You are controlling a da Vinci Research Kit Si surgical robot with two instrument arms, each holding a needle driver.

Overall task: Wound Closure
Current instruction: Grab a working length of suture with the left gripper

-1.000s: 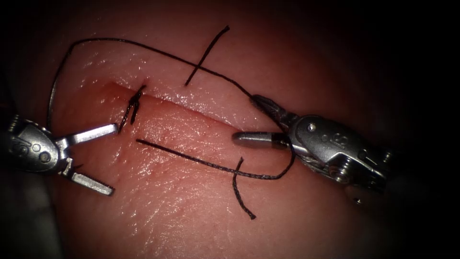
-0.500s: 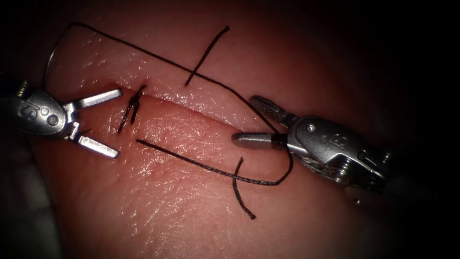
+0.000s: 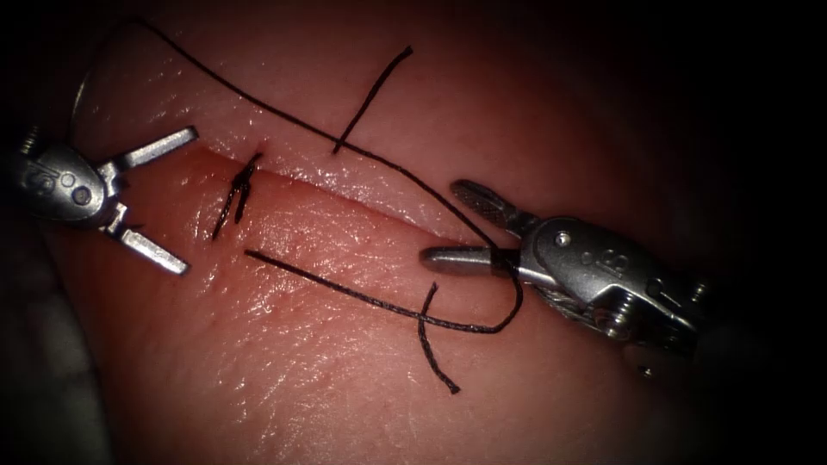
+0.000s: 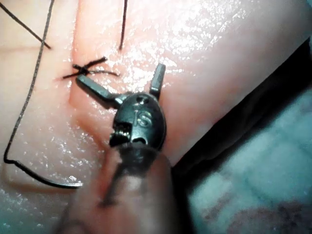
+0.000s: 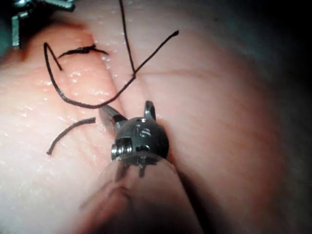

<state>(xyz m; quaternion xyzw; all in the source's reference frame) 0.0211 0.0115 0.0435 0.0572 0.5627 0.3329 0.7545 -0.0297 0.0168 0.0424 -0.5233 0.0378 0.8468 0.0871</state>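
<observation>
Left tool [image 3: 159, 200]: at the left end of the cut, jaws spread wide, one jaw above the cut line and one below it. Holds nothing. In the left wrist view [image 4: 122, 80] its open jaws sit just beside the knot.

Right tool [image 3: 465, 226]: at the right part of the cut, jaws parted, upper jaw over the far edge, lower jaw lying along the near edge. The thread passes between the jaws near the hinge and loops round below; jaws are not closed on it. Also seen in the right wrist view [image 5: 127, 113].

Tissue [image 3: 327, 370]: pale pink, wet sheen, red fluid [image 3: 194, 168] along the cut at its left end.

Cut [image 3: 345, 194]: runs from upper left to the right tool, edges close together.

Knot [image 3: 237, 194]: one dark tied stitch across the cut near its left end.

Thread [image 3: 284, 116]: long strand from the upper left across the far side down to the right tool, curls under it, returns leftward over the near side to a free end.

Cut ends of thread [image 3: 372, 99]: one short piece on the far side, another [image 3: 431, 344] on the near side crossing the strand.

Needle: cannot tell where it is.
</observation>
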